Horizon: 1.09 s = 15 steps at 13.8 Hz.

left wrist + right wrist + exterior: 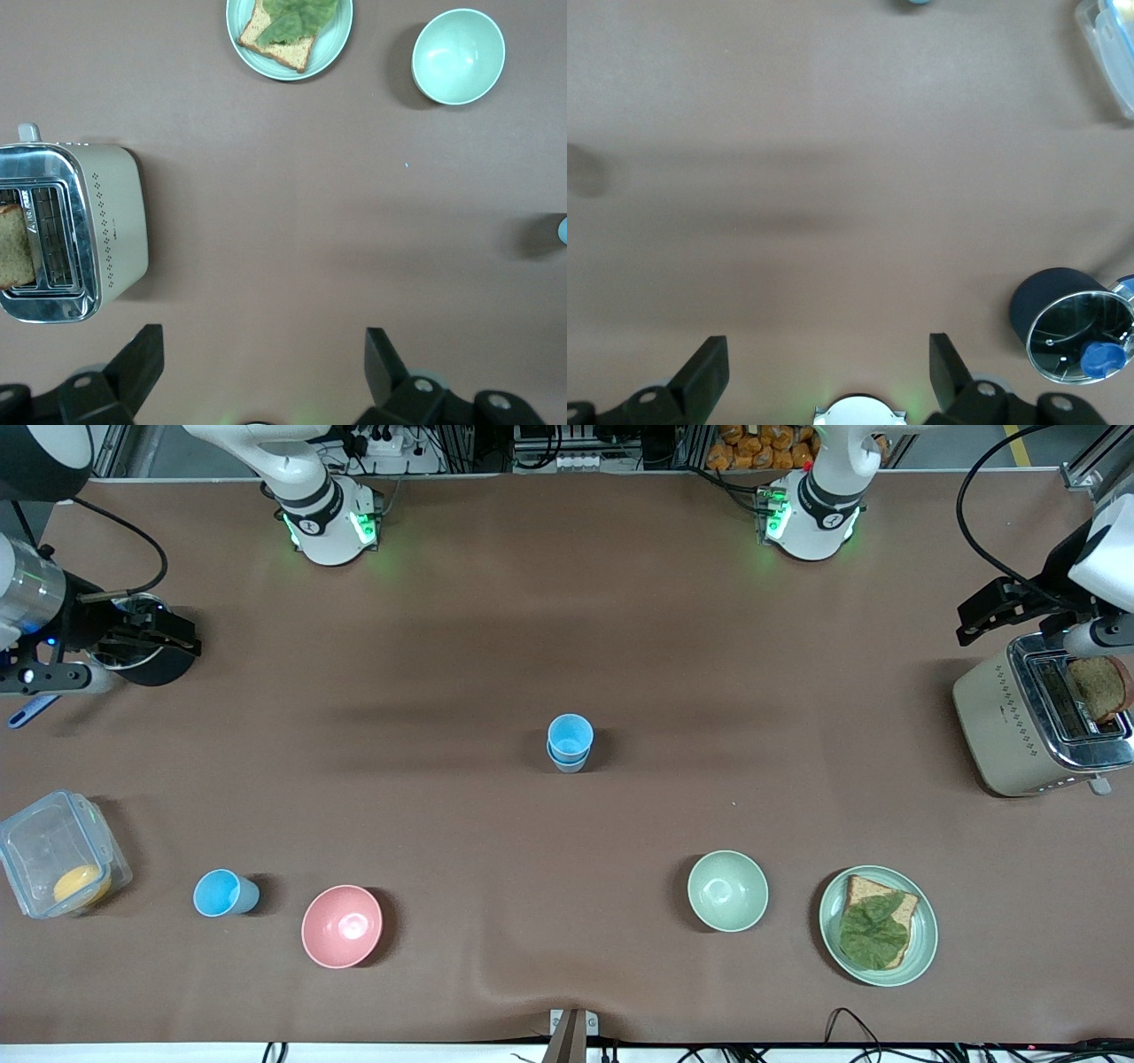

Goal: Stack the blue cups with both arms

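The stacked cups (569, 742) stand mid-table and a lone cup (224, 892) sits near the camera-side edge, both well apart from the open left gripper (257, 359) and open right gripper (824, 359) hovering at opposite table ends.

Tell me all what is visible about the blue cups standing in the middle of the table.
The stacked blue cups are two small tapered tumblers that look like plain plastic, one nested in the other. The inner one is bright sky blue with its round mouth open upward; only a duller grey-blue band of the outer one shows below its rim. The stack stands upright on the bare brown table, farther from the front camera than the pale green bowl. Nothing else touches it, and no gripper is near.
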{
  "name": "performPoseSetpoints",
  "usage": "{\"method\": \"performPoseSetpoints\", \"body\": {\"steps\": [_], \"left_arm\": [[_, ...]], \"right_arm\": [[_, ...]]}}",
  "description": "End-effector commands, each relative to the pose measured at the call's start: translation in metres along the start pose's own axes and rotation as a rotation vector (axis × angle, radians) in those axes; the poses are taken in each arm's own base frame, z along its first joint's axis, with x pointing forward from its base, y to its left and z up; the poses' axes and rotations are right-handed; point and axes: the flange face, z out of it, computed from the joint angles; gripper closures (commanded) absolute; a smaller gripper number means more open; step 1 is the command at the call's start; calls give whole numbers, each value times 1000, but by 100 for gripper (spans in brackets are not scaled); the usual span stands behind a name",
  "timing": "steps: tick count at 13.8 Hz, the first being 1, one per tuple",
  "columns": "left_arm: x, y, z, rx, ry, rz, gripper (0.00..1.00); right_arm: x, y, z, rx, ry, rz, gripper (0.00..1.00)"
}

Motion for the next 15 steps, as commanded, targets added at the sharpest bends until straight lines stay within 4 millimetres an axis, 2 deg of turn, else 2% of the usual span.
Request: {"method": "performPoseSetpoints", "body": {"steps": [1,3,15], "left_arm": [[2,1,-4,23,-11,29,0],[1,2,-4,23,-11,32,0],[1,1,-4,21,-9,31,0]], "right_arm": [[-4,9,-23,4,40,-17,0],[-3,23,-23,7,46,-18,0],[-4,19,-22,4,36,-25,0]]}}
